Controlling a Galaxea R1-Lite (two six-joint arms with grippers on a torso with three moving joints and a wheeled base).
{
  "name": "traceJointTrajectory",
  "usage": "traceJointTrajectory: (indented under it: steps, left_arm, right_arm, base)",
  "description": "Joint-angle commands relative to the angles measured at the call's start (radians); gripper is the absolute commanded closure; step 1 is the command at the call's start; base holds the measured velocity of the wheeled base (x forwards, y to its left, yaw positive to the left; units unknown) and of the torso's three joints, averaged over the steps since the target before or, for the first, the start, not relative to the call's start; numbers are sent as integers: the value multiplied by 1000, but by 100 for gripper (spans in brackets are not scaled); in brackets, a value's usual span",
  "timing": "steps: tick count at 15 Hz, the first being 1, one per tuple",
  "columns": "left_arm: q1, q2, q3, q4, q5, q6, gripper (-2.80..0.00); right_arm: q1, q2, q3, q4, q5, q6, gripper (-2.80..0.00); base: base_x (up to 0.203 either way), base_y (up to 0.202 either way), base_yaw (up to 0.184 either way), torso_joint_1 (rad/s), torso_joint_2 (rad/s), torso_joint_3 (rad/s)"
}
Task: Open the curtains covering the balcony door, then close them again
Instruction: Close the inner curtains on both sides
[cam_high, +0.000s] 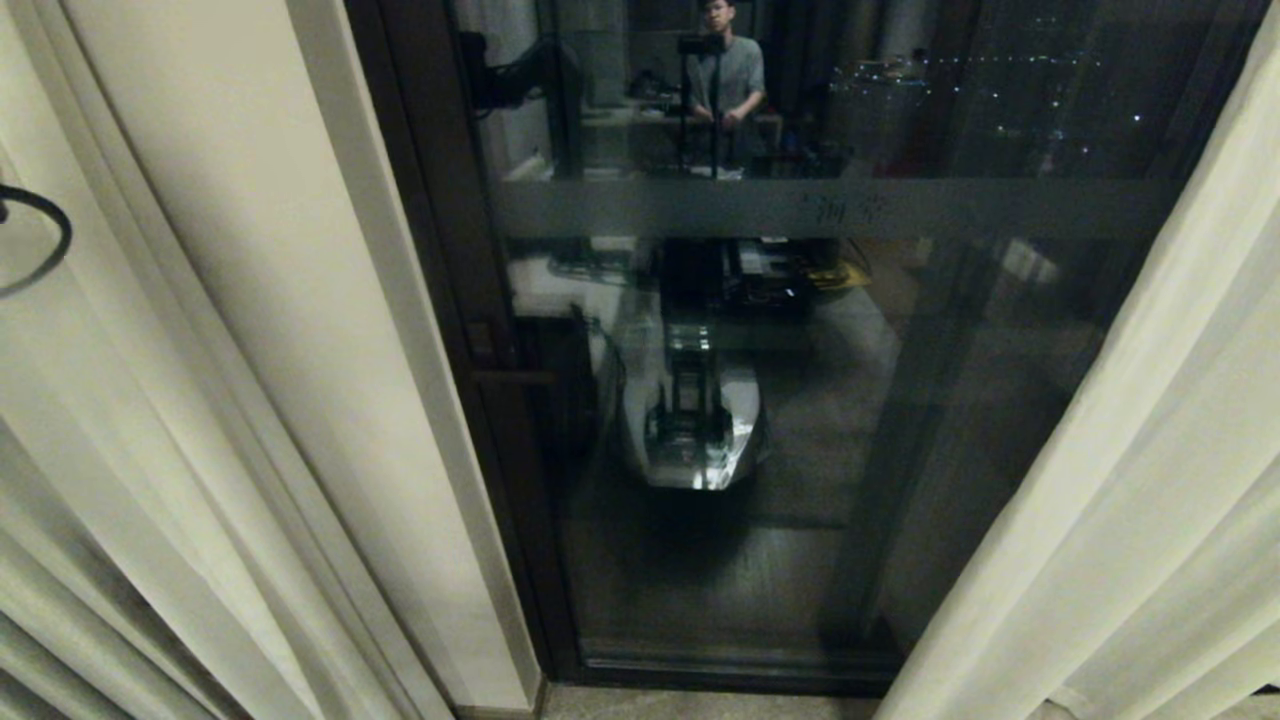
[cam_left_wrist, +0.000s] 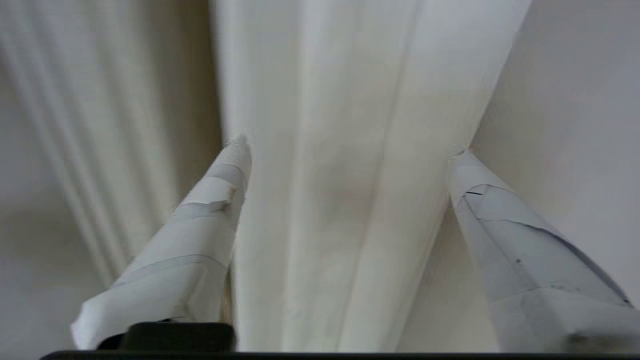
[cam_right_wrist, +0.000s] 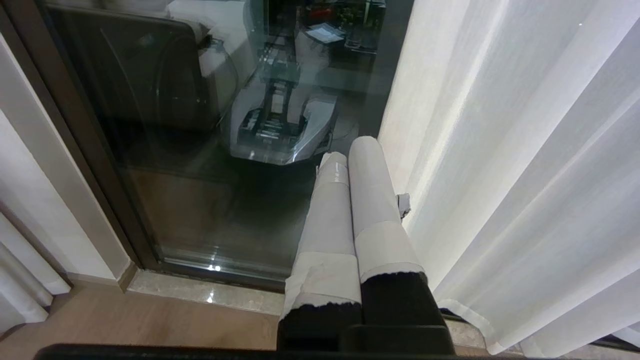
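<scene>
The balcony door (cam_high: 800, 400) is standing uncovered at centre, its dark frame and frosted band showing between the curtains (cam_high: 1150, 480), which are hanging drawn back on either side of the door. To the left of the door, a cream wall strip (cam_high: 300, 300) is separating the frame from the thick left panel (cam_high: 90, 520); to the right of the door, the sheer panel is draping down to the floor.

The left gripper (cam_left_wrist: 350, 145) is facing a fold of the thick curtain (cam_left_wrist: 340, 200), its tape-wrapped fingers (cam_left_wrist: 210, 215) spread wide w/ the fold lying between them; whether the tips are touching the fabric can't be told. Only a dark cable loop (cam_high: 40, 240) is showing in the head view, well left of the door.

The right gripper (cam_right_wrist: 350, 150) is hanging low in front of the door, just beside the sheer curtain's (cam_right_wrist: 525, 175) inner edge, fingers pressed together and holding nothing. Below it, a pale stone sill (cam_right_wrist: 200, 295) is running along the foot of the door, w/ wood floor (cam_right_wrist: 125, 325) on the room side.

The glass is reflecting the robot's base (cam_high: 690, 430) and, higher up, a person (cam_high: 725, 80) standing behind a stand in the room. City lights are glinting through the pane at upper right of the door.
</scene>
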Motion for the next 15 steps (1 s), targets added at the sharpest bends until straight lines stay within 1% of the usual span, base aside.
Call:
traceJointTrajectory:
  steps: [1, 4, 7, 10, 13, 14, 15]
  left_arm:
    - [0, 112, -74, -9, -14, -1, -280]
    - [0, 214, -179, -11, -23, 0, -280]
    - [0, 286, -254, -13, -25, 1, -280]
    - [1, 322, -277, -16, -34, 1, -280]
    - [1, 353, -287, -85, -48, 1, -280]
    - [3, 359, -290, -88, -48, 1, -280]
    - [1, 360, -290, -88, -48, 1, 0]
  right_arm:
    - [0, 2, 0, 0, 1, -1, 0]
    - [0, 2, 0, 0, 1, -1, 0]
    - [0, 2, 0, 0, 1, -1, 0]
    - [0, 2, 0, 0, 1, -1, 0]
    - [0, 2, 0, 0, 1, -1, 0]
    - [0, 2, 0, 0, 1, -1, 0]
    - [1, 2, 0, 0, 1, -1, 0]
  base:
    - [0, 0, 0, 0, 0, 0]
    - [0, 0, 0, 0, 0, 0]
    - [0, 0, 0, 0, 0, 0]
    - [0, 0, 0, 0, 0, 0]
    - [0, 0, 0, 0, 0, 0]
    - [0, 0, 0, 0, 0, 0]
    - [0, 0, 0, 0, 0, 0]
